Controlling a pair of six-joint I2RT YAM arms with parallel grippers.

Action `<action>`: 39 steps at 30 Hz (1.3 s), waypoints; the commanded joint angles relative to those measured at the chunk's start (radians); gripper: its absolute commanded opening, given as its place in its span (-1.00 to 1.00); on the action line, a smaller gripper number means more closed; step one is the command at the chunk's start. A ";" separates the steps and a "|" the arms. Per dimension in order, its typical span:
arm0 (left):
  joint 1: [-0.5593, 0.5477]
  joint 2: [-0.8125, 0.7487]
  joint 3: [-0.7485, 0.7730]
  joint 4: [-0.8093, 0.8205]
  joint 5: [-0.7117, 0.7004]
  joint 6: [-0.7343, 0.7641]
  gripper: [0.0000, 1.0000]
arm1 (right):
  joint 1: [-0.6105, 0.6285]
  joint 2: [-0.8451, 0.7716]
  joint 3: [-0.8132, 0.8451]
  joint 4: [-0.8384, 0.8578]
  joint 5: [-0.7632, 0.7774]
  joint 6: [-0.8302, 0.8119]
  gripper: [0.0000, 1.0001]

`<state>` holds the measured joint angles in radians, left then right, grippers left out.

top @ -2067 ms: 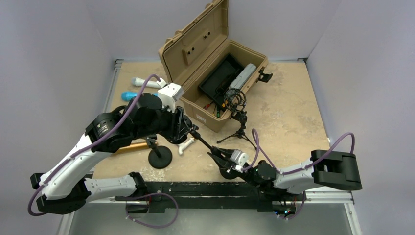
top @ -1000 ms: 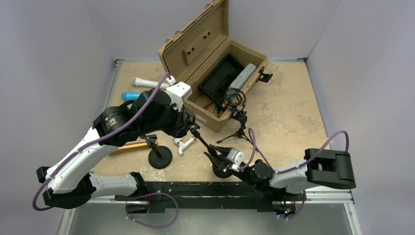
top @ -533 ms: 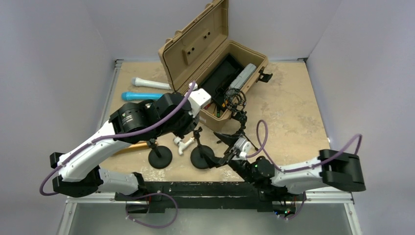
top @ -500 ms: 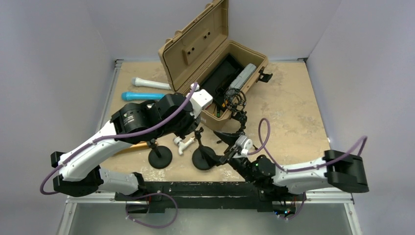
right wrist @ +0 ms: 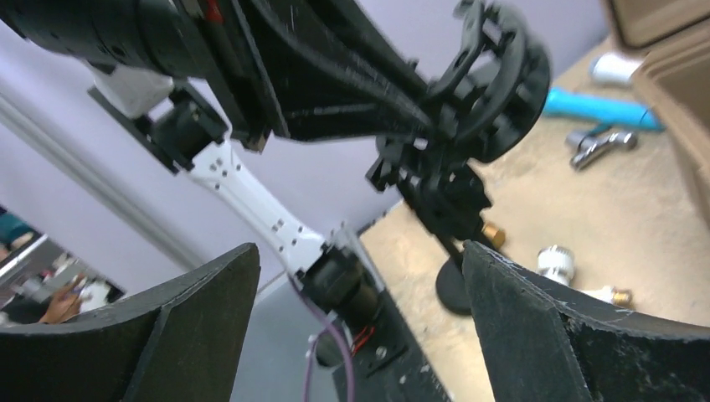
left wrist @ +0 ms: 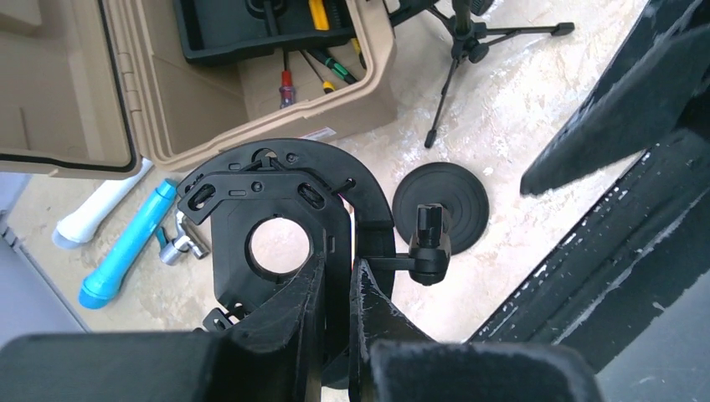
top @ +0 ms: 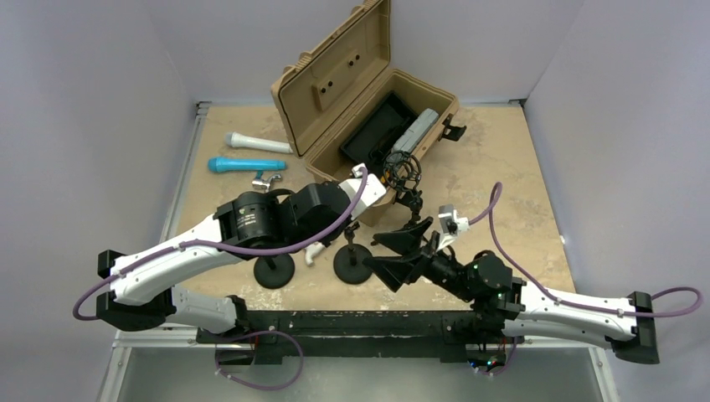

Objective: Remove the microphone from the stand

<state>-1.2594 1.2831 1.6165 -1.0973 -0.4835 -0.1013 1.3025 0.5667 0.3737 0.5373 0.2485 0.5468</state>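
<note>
Rear centre of the surface (top: 502,184): open case (top: 335,84). Left of it, far microphone (top: 255,143) behind near microphone (top: 243,164). Just before the case, tripod stand (top: 411,203). Nearer the front edge, side by side, left round-base stand (top: 275,272) and right round-base stand (top: 352,268).

Pale lavender walls (top: 100,67), beige tabletop (top: 502,184)
</note>
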 commanded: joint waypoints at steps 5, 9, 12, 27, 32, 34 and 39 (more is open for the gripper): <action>-0.011 0.009 0.009 0.102 -0.059 0.037 -1.00 | -0.173 0.134 0.126 -0.153 -0.365 0.194 0.80; -0.019 0.030 0.001 0.089 -0.046 0.007 -1.00 | -0.331 0.141 0.132 -0.127 -0.554 0.264 0.76; -0.026 0.043 0.000 0.090 -0.033 0.000 -1.00 | -0.372 0.170 0.168 -0.166 -0.581 0.309 0.75; -0.029 0.051 0.007 0.068 -0.013 -0.003 -1.00 | -0.406 0.295 0.329 -0.350 -0.484 0.385 0.45; -0.029 0.046 0.002 0.076 -0.009 -0.004 -1.00 | -0.409 0.328 0.344 -0.393 -0.443 0.411 0.32; -0.029 0.042 0.000 0.079 -0.010 -0.005 -1.00 | -0.411 0.334 0.343 -0.401 -0.434 0.421 0.26; -0.029 0.025 -0.014 0.092 0.004 -0.011 -1.00 | -0.417 0.343 0.333 -0.393 -0.424 0.433 0.11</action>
<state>-1.2789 1.3304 1.6165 -1.0428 -0.5320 -0.0860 0.8951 0.9104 0.6727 0.1402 -0.2031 0.9524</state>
